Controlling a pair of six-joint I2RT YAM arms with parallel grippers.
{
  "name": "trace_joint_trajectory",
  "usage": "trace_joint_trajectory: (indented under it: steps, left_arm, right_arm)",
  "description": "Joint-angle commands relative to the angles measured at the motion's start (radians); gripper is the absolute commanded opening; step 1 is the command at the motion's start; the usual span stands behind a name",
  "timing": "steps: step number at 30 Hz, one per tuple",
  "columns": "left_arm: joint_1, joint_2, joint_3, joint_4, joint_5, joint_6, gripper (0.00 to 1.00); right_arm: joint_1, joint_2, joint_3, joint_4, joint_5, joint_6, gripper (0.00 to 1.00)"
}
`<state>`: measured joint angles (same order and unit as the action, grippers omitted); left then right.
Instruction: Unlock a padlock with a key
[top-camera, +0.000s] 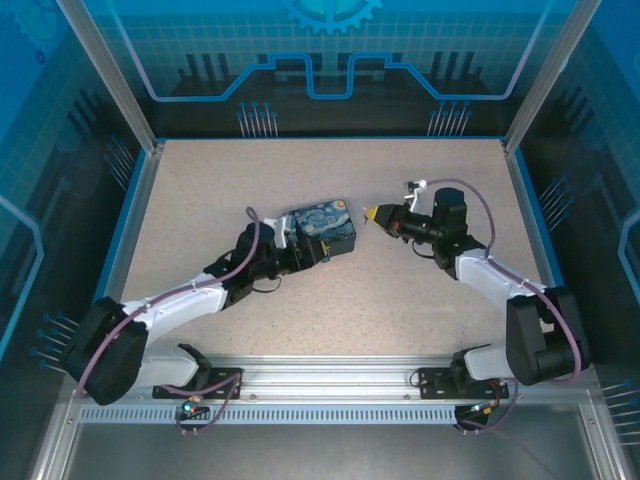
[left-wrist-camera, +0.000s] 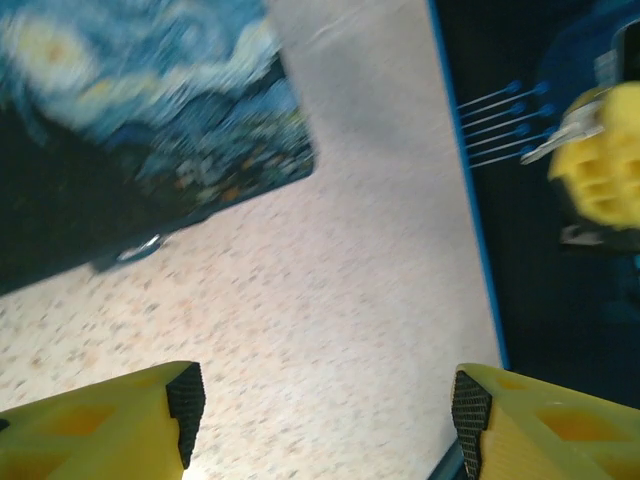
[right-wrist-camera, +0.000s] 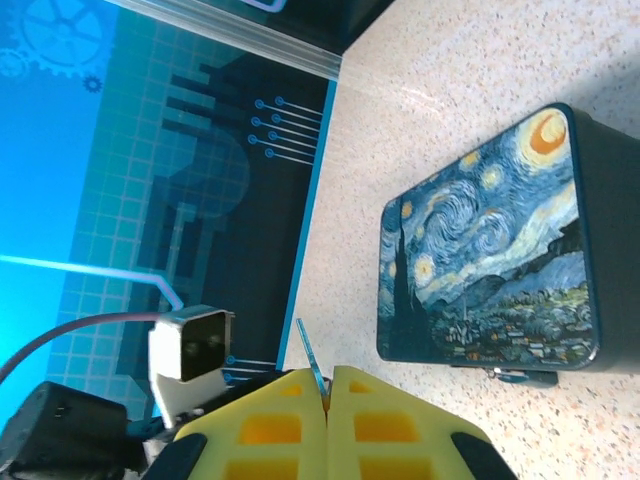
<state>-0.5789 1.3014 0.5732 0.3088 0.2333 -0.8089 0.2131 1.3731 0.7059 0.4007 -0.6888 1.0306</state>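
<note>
1. Left pincer (left-wrist-camera: 327, 405) gapes wide, gripping nothing, just short of the tin (left-wrist-camera: 150, 110).
2. Right pincer (right-wrist-camera: 328, 378) is clenched on the key (right-wrist-camera: 311, 352), only a sliver poking out; it could twist or slip on contact.
3. Padlock (right-wrist-camera: 510, 376) sits at the tin's edge, low by the tabletop (right-wrist-camera: 480, 60), unsteadied; a push may swing it aside.

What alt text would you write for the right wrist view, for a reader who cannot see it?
The yellow right gripper, shut, pinches a thin metal key that sticks up from its tip. Beyond it, a tin painted with a starry night sky lies flat on the speckled table, apart from the gripper.
</note>
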Motion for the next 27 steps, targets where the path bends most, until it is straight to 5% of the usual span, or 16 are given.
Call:
trace_joint_trajectory:
  steps: [1,10,27]
  left_arm:
    - [-0.014,0.061,-0.045,0.155,0.021,0.015,0.67]
    - [-0.044,0.264,-0.047,0.383,0.011,0.064,0.61]
    - [-0.045,0.376,0.000,0.319,-0.127,0.328,0.55]
  right_arm:
    - [-0.010,0.022,0.022,-0.070,0.008,-0.047,0.00]
    - [-0.011,0.117,0.077,-0.074,0.072,-0.030,0.00]
    - [0.067,0.360,0.295,-0.107,0.094,-0.003,0.00]
